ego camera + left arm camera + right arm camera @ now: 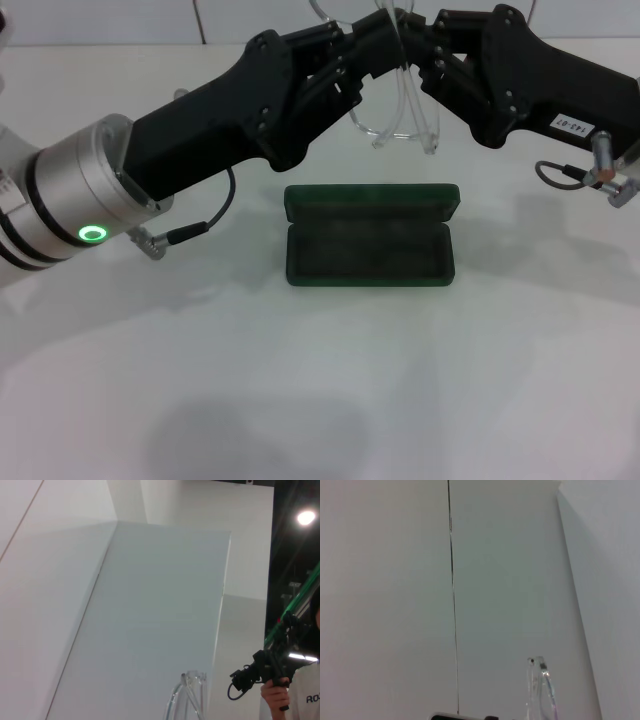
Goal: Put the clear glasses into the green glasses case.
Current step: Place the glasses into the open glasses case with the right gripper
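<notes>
Above the far side of the table [320, 400], my left gripper [385, 45] and right gripper [425, 50] both hold the clear glasses [405, 125] aloft between them. Nearer me, the green glasses case [370, 248] lies open and empty; lowering them in remains.

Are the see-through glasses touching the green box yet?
Apart. In the head view the clear glasses hang between the left gripper and right gripper, with bare white table between them and the open green glasses case.
</notes>
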You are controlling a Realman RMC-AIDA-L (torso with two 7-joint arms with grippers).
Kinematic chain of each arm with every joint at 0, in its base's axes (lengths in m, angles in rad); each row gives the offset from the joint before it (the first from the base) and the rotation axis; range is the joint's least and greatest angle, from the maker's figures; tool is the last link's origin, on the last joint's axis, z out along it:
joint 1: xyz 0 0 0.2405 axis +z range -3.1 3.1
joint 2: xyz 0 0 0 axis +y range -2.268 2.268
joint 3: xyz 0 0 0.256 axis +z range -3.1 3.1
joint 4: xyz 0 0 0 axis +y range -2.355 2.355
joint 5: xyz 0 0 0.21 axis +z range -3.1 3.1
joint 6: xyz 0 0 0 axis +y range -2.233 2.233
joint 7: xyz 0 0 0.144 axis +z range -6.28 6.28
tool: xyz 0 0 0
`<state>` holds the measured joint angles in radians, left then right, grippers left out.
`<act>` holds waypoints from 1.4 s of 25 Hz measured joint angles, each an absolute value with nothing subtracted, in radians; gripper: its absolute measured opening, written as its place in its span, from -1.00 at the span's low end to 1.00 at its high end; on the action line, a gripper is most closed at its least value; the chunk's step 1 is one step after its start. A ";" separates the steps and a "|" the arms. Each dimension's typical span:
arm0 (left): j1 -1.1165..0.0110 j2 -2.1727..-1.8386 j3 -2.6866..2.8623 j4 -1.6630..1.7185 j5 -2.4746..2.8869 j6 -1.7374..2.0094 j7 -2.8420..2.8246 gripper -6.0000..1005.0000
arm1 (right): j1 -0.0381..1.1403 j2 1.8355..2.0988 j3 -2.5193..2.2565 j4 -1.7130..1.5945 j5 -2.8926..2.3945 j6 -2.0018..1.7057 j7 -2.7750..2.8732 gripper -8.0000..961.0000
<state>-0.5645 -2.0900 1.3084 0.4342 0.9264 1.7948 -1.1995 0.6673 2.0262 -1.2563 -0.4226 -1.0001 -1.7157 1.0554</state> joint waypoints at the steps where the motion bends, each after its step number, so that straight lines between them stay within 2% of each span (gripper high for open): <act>1: -0.564 -2.090 1.308 0.434 0.926 1.795 -1.199 -0.70 | 0.667 2.026 -1.256 -0.422 -1.000 -1.716 1.055 -0.82; 5: -0.563 -2.090 1.308 0.434 0.928 1.802 -1.200 -0.70 | 0.665 2.026 -1.254 -0.421 -0.996 -1.717 1.055 -0.82; 9: -0.537 -2.064 1.308 0.444 0.945 1.885 -1.196 -0.70 | 0.645 2.022 -1.248 -0.441 -0.985 -1.720 1.061 -0.82; 16: -0.481 -1.966 1.311 0.447 0.976 1.984 -1.209 -0.70 | 0.574 2.006 -1.236 -0.573 -1.003 -1.705 1.113 -0.82; 21: -0.454 -1.876 1.308 0.448 1.053 1.983 -1.242 -0.70 | 0.509 1.979 -1.236 -0.925 -1.265 -1.604 1.412 -0.82; 25: -0.430 -1.841 1.308 0.457 1.118 1.984 -1.227 -0.69 | 0.477 1.983 -1.228 -1.303 -1.579 -1.559 1.716 -0.82; 28: -0.417 -1.833 1.306 0.479 1.181 1.985 -1.220 -0.68 | 0.507 1.989 -1.223 -1.440 -1.760 -1.565 1.875 -0.82; 31: -0.412 -1.833 1.277 0.484 1.218 1.984 -1.247 -0.63 | 0.588 2.000 -1.242 -1.496 -1.937 -1.587 2.006 -0.82; 33: -0.408 -1.839 1.235 0.483 1.236 1.981 -1.262 -0.61 | 0.653 2.014 -1.273 -1.487 -2.074 -1.594 2.094 -0.82; 35: -0.401 -1.852 1.186 0.480 1.254 1.975 -1.266 -0.48 | 0.700 2.019 -1.313 -1.470 -2.160 -1.592 2.153 -0.82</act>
